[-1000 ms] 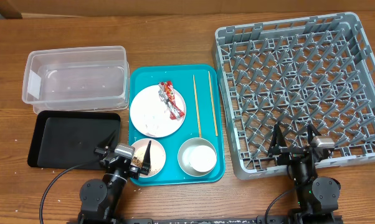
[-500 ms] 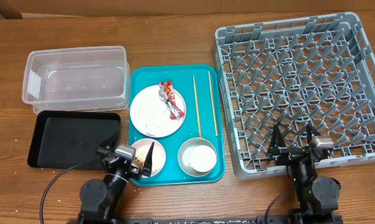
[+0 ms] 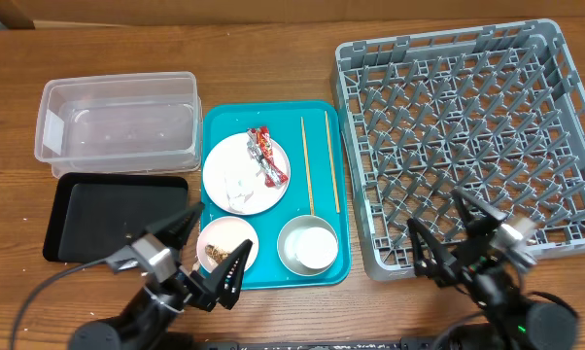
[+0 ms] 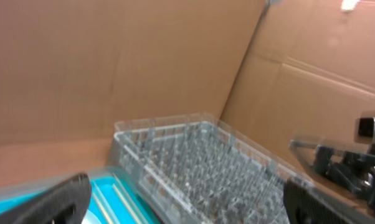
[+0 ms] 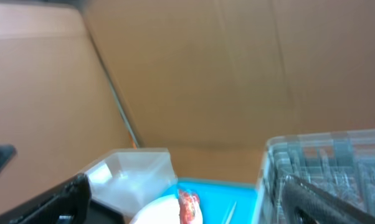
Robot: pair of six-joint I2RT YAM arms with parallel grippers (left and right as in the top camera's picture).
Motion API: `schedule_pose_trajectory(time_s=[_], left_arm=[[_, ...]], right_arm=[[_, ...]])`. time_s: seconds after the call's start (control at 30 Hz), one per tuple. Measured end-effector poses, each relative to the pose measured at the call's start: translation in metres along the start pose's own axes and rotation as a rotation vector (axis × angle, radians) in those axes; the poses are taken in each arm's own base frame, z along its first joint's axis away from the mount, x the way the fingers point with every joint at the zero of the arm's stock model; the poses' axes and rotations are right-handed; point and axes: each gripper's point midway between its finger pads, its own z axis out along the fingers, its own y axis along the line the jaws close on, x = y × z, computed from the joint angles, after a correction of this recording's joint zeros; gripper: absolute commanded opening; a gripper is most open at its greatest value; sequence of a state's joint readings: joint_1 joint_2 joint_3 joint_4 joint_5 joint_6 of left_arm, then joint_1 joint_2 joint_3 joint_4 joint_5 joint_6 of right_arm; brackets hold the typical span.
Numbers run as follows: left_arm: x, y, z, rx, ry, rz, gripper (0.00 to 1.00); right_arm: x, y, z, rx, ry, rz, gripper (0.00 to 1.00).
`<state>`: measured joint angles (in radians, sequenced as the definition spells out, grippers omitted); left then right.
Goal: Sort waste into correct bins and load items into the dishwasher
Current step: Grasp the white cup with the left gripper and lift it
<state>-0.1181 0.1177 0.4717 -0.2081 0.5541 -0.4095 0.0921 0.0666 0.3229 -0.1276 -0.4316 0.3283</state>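
Note:
A teal tray holds a white plate with a red wrapper, two chopsticks, a small dish with food scraps and a metal cup. The grey dish rack stands at the right. My left gripper is open and empty near the tray's front left corner. My right gripper is open and empty at the rack's front edge. The right wrist view shows the wrapper and plate; the left wrist view shows the rack.
A clear plastic bin stands at the back left, with a black tray in front of it. Cardboard walls rise behind the table in both wrist views. The clear bin also shows in the right wrist view.
Both arms have risen and tilted; the left gripper's fingers are still spread wide beside the small dish, and the right gripper has swung up over the rack's front edge.

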Motion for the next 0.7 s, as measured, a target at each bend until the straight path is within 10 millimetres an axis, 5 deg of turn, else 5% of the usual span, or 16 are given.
schedule_pose_trajectory(time_s=[0.03,0.1,0.33,0.4,0.47,0.5,0.6,0.7], left_arm=[[-0.015,-0.007,0.000,-0.022,0.058,-0.035,1.00],[-0.014,-0.005,0.005,-0.086,0.228,-0.137,1.00],[0.012,0.019,0.039,-0.214,0.727,-0.438,1.00],[0.019,0.017,0.053,-0.162,0.784,-0.506,0.89],[0.042,0.014,0.062,-0.112,0.901,-0.576,0.74],[0.050,0.012,0.063,-0.111,0.935,-0.589,0.72],[0.116,-0.001,0.048,-0.232,1.259,-0.484,0.67],[0.165,-0.004,0.044,-0.327,1.399,-0.339,0.64]], right_arm=[[-0.026,0.014,-0.003,-0.002,0.013,0.013,1.00],[-0.034,0.018,-0.003,0.045,0.126,0.073,1.00],[-0.046,0.006,0.032,0.174,0.500,0.197,1.00],[-0.044,0.003,0.042,0.173,0.550,0.221,1.00],[-0.027,-0.002,0.048,0.173,0.629,0.266,1.00],[-0.025,-0.004,0.049,0.174,0.638,0.270,1.00],[-0.021,-0.006,0.052,0.177,0.656,0.290,1.00],[-0.020,-0.005,0.053,0.172,0.657,0.298,1.00]])
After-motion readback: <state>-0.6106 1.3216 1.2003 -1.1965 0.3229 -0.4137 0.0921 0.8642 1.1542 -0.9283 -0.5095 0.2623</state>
